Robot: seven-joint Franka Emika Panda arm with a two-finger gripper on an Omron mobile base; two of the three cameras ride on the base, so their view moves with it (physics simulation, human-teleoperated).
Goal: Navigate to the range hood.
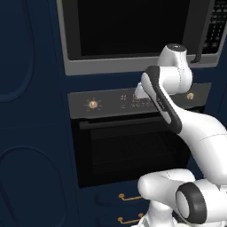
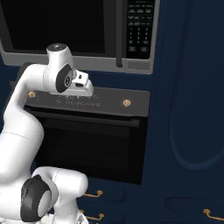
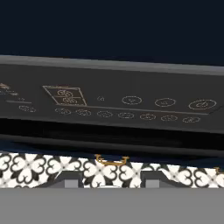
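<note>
- Left base view and right base view alike: no telling where the range hood is.
- Straight ahead instead, a built-in oven (image 1: 133,150) with a dark glass door, set in navy cabinet fronts (image 1: 26,133).
- Above the door, a grey control panel (image 1: 115,103) with a brass knob (image 1: 92,104) at its left end, another knob (image 2: 126,103) at its right end, and small white-lit markings between.
- Over the oven, a microwave (image 1: 133,26) with a silver frame, an upright bar handle (image 2: 119,33) and a keypad (image 2: 140,26) on its right side.
- Below the oven, drawers with curved brass handles (image 1: 128,197).
- Held just in front of the control panel, near its middle: the gripper (image 3: 109,181), fingertips (image 3: 72,180) standing well apart, nothing between them.
- Hand view: control panel close up, seen from above at a slant, an orange-outlined display box left of centre, rows of small round touch marks to its right.
- Lower in the hand view: a brass drawer handle (image 3: 111,161), then black-and-white patterned floor tiles (image 3: 43,168).
</note>
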